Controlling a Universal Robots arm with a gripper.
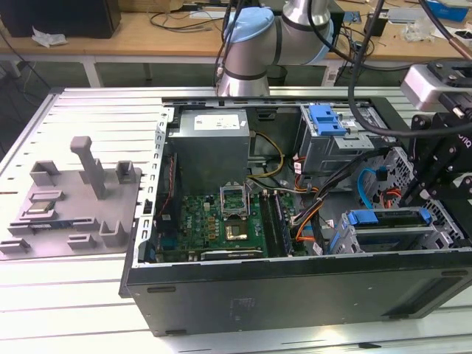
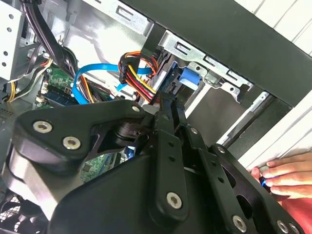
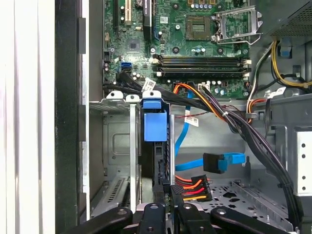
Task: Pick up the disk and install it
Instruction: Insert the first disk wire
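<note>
Install step in hand; the pick-up is looking done.

The disk (image 3: pixel 156 127) is standing on edge in the bay (image 3: pixel 113 146), its blue carrier riding between the metal rails, the blue tab end pointing toward the board (image 3: pixel 195 34). In the exterior view it is lying along the cage inside the case (image 1: pixel 295 284), at the exterior view's right. It is looking nearly seated; how deep, I cannot tell.

The gripper (image 3: pixel 166 202) is sitting at the disk's outer end. In the second wrist view its jaws are drawn close together on what looks like the disk's thin edge, so I am reading it as clamped on the disk.

Power leads (image 3: pixel 192 187) are lying just beside the gripper, and a blue cable (image 3: pixel 222 161) is looping near them. A person's hand (image 2: pixel 286 178) is resting outside the case wall, near the arm. The grey tray (image 1: pixel 74 199) is sitting well apart, at the exterior view's left.

Judgement: the next move is calling for a straight line along the rails with no tilt. The leads need keeping out from between disk and cage. The hand close by is calling for care.
</note>
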